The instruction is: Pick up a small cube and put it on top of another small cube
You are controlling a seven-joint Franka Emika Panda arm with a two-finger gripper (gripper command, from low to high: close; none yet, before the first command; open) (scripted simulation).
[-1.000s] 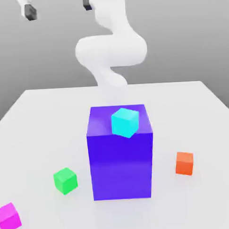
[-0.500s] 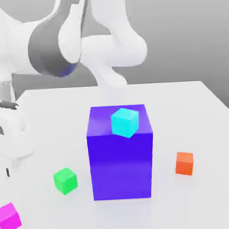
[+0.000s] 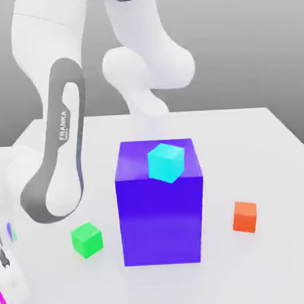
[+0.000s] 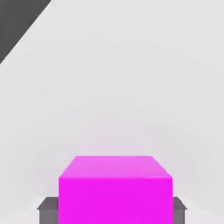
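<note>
A magenta cube [image 4: 116,190] lies on the white table, and in the hand view it sits between my gripper [image 4: 112,209]'s two grey fingertips [image 4: 47,206], one on each side of it. The gripper is closed on the cube. In the exterior view my hand [image 3: 9,269] is low at the table's front corner on the exterior view's left, covering all but a sliver of the magenta cube [image 3: 1,300]. A green cube [image 3: 87,239] lies just right of the hand. An orange cube [image 3: 245,216] lies far to the right. A cyan cube [image 3: 166,162] rests on a tall purple block [image 3: 161,217].
The tall purple block stands mid-table between the green and orange cubes. My arm's forearm [image 3: 57,153] slants down over the left side of the white table [image 3: 241,137]. The table's edge is close to the magenta cube.
The arm has swung down from high above to the table's front left corner. The hand now covers the magenta cube, with the fingers on either side of it. No cube has moved.
</note>
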